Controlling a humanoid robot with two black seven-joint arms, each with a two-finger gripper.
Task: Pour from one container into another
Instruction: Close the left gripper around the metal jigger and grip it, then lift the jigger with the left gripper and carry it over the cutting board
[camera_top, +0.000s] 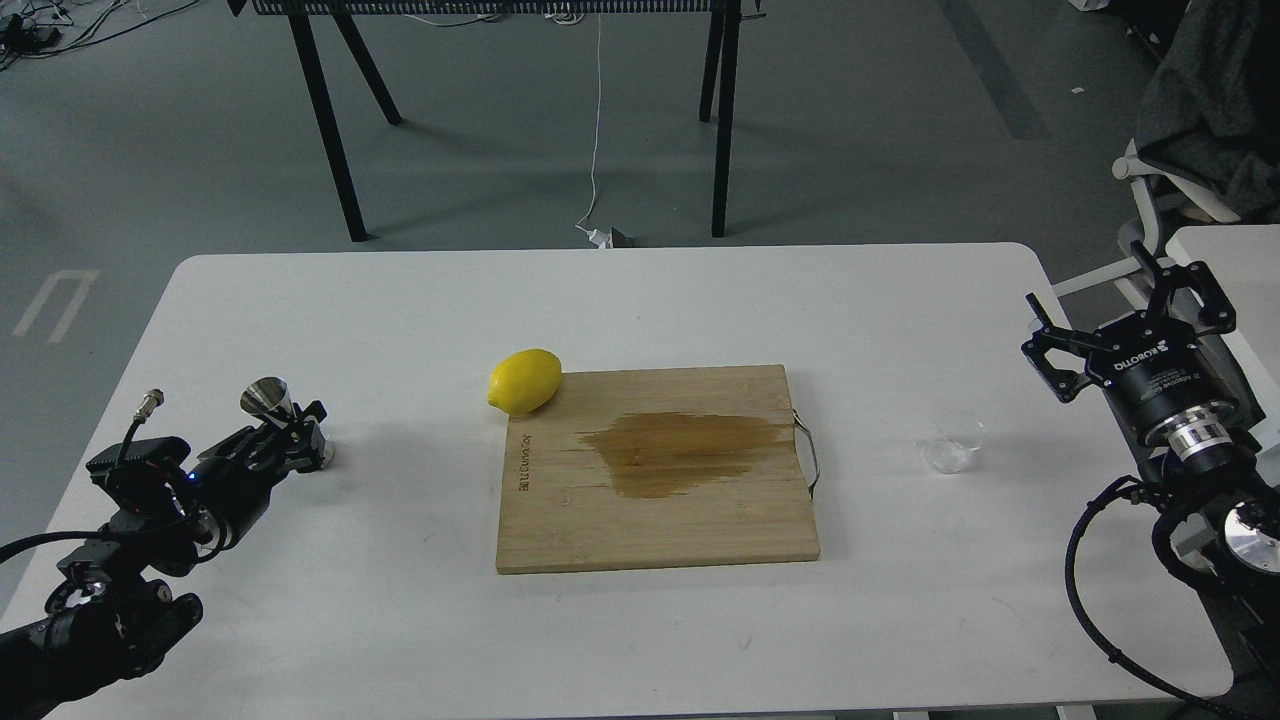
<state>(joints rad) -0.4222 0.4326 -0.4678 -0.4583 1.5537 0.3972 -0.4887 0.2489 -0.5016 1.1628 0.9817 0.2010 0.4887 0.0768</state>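
The steel jigger (266, 398) is at the table's left side, its upper cone sticking up out of my left gripper (303, 432). The left gripper looks shut on the jigger's waist and is low over the table; the jigger's lower half is mostly hidden by the fingers. The small clear glass cup (955, 442) stands upright on the white table (640, 300), right of the wooden board. My right gripper (1095, 285) hovers open beyond the table's right edge, to the right of and apart from the cup, with nothing between its fingers.
A wooden cutting board (655, 520) with a dark wet stain (680, 452) lies mid-table, its metal handle (810, 455) facing the cup. A lemon (524, 381) rests at the board's far left corner. A second white table (1225, 260) and a chair stand at the right.
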